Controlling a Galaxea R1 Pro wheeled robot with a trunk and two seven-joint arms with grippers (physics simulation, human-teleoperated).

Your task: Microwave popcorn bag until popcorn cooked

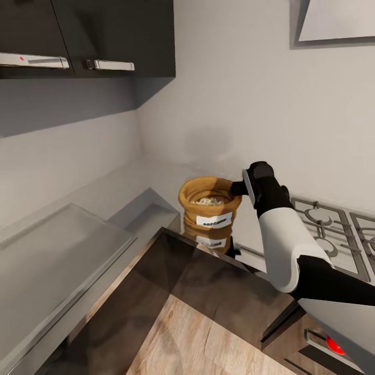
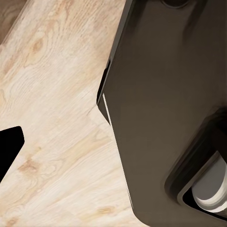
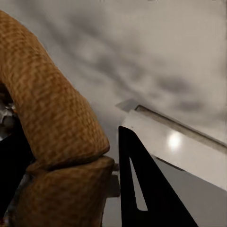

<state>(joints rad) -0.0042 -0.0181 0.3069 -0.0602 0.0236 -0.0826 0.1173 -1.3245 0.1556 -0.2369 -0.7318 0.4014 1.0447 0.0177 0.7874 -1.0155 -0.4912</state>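
The right arm, white-sleeved with black joints, was seen in the head view extended forward and to the left across the smooth grey metallic countertop point(image 1: 172, 179), its black wrist bent so that the right gripper point(image 1: 237, 188) was brought against the rim of the squat brown woven popcorn bag with a rolled rim and white label point(image 1: 208, 213). The bag was found upright on the countertop near the wall corner, directly beside the gripper and touching it on the rim side nearest the wrist, with a heap of whitish-cream popcorn kernels point(image 1: 207, 200) visible inside. In the right wrist view the woven brown wall of the bag point(image 3: 52, 142) was seen pressed up beside one dark triangular finger point(image 3: 142, 189), the rolled rim lying between the fingers; whether the rim was actually clamped could not be told. A grey metal gas hob grate point(image 1: 325, 229) was set into the countertop behind the forearm, away from the bag. In the left wrist view, light wood plank floor point(image 2: 52, 118) and the robot's own dark base were shown; the left gripper's spread could not be judged.
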